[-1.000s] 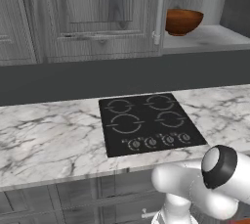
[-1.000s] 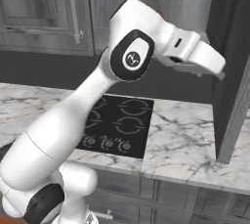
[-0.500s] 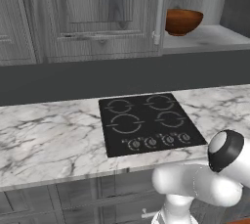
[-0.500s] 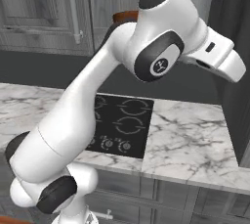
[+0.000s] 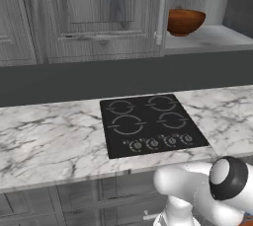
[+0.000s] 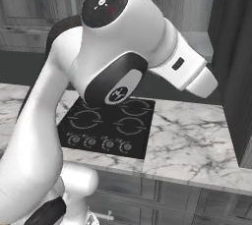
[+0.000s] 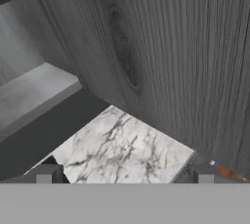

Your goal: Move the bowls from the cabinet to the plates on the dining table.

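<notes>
Left base view puts the reddish-brown bowl (image 5: pixel 185 21) on the open cabinet (image 5: pixel 99 18) shelf, untouched. My tool (image 7: pixel 124 174) stands wide and empty; next I must swing toward that shelf.

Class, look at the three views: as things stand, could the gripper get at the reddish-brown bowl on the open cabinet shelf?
Probably yes, though not straight away. The bowl sits in the open on the cabinet shelf, with nothing in front of it. But the open gripper faces the marble counter beside a dark panel, so the arm must swing round.
</notes>
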Motion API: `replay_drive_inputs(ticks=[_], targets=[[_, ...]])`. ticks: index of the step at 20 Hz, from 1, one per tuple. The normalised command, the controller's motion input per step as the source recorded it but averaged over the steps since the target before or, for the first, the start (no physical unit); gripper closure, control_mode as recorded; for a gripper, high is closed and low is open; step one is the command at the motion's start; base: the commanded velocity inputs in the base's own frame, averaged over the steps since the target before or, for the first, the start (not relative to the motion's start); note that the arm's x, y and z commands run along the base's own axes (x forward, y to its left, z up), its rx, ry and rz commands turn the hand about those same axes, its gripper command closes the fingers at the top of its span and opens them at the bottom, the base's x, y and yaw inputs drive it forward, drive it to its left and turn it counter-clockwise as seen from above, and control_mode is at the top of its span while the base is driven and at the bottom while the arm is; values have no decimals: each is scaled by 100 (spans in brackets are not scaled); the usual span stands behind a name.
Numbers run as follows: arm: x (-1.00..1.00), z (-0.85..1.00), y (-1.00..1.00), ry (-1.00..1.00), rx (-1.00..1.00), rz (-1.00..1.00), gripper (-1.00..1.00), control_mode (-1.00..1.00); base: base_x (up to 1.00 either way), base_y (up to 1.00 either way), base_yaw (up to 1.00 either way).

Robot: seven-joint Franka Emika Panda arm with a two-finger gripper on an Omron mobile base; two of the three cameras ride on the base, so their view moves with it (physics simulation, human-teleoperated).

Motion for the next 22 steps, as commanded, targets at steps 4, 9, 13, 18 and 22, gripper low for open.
replay_drive_inputs(ticks=[4, 9, 13, 18, 22], targets=[[-34, 0, 100, -16, -1, 3, -100, -100, 0, 0, 0], [-16, 2, 100, -3, 0, 7, -100, -100, 0, 0, 0], [-20, 14, 100, 0, -4, 17, -100, -100, 0, 0, 0], [-27, 16, 100, 1, -8, 20, -100, -100, 0, 0, 0], [-15, 25, 98, 4, -7, 21, -100, -100, 0, 0, 0]])
